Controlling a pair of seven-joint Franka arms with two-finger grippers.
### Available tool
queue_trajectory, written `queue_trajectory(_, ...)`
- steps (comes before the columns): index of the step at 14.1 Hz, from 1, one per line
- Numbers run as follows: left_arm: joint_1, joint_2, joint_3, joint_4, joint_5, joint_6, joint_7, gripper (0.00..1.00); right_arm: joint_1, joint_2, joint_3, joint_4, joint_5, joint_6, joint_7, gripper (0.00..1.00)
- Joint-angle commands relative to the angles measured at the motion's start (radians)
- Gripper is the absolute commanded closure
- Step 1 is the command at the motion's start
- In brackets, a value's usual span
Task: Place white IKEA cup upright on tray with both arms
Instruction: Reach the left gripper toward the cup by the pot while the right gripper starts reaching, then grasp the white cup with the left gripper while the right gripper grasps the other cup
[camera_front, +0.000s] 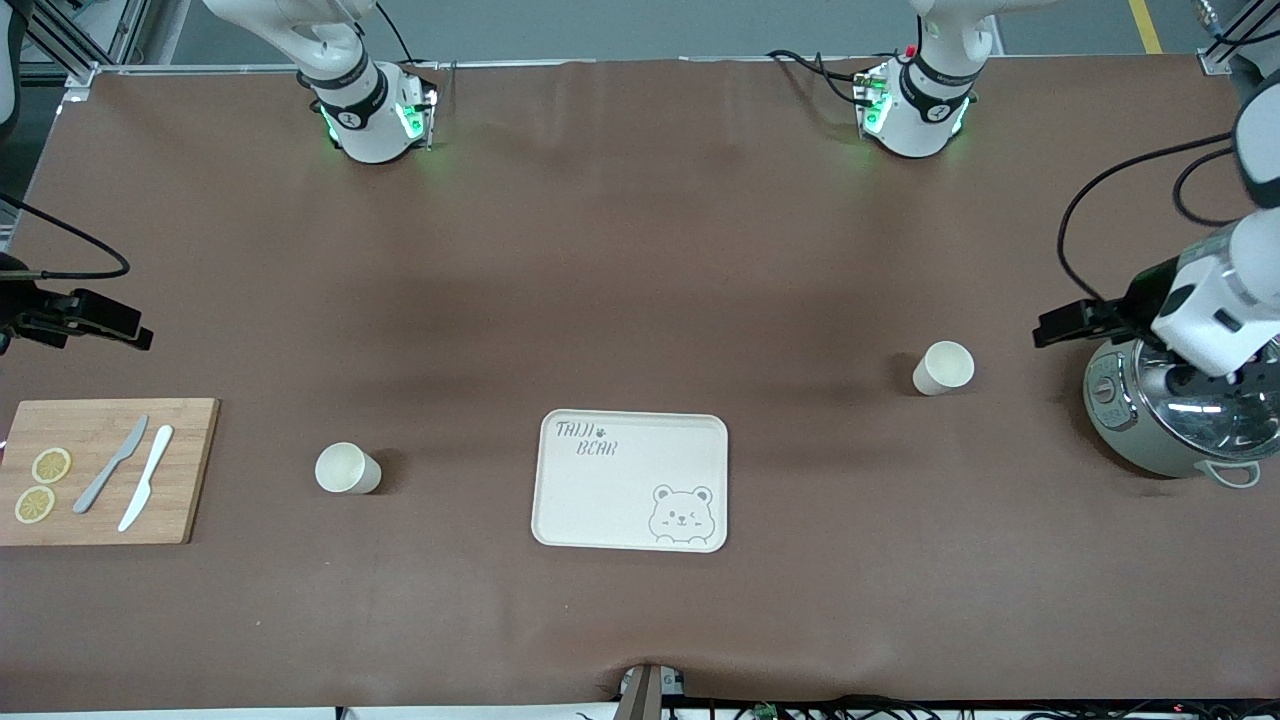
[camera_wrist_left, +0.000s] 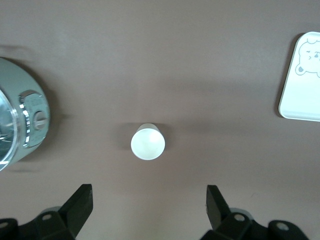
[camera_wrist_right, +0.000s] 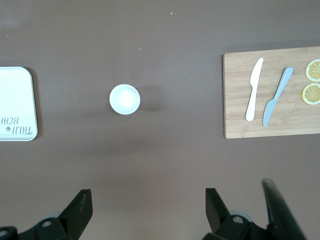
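Cups stand upright on the worktop (camera_front: 640, 250), none on the tray (camera_front: 600, 500) yet: one cup (camera_front: 943, 367) toward my left arm's end, another (camera_front: 347, 468) toward my right. My left hand (camera_wrist_left: 149, 200) and right hand (camera_wrist_right: 148, 202) hover spread apart above them.

Tray (camera_front: 560, 500), cream-white: grey lettering "TAJJI BEAR" is printed in one corner; a winking bear face is drawn in the corner diagonal to it.
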Motion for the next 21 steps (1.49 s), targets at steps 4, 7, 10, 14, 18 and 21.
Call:
queue_trajectory(4,-0.027,0.066,-0.002,0.003,0.022,0.044,-0.03,0.0,0.002,0.023,0.014,-0.021,-0.008,0.113,0.017,0.0)
queue_trajectory(7,-0.048,0.1,-0.002,-0.035,0.041,0.128,-0.068,0.0,0.024,0.039,0.016,-0.122,-0.004,0.248,0.014,0.0)
queue_trajectory(10,-0.073,0.123,-0.008,-0.074,0.081,0.17,-0.079,0.0,0.044,0.039,0.016,-0.233,-0.004,0.38,0.015,0.0)
queue_trajectory(14,-0.088,0.164,-0.019,-0.112,0.073,0.237,-0.084,0.0,0.071,0.039,0.016,-0.368,-0.002,0.52,0.012,0.0)
queue_trajectory(18,-0.096,0.166,-0.019,-0.221,0.071,0.319,-0.082,0.0,0.077,0.043,0.016,-0.475,-0.004,0.67,0.003,0.0)
queue_trajectory(21,-0.128,0.184,-0.019,-0.241,0.067,0.325,-0.099,0.0,0.076,0.075,0.016,-0.498,-0.004,0.735,-0.003,0.0)
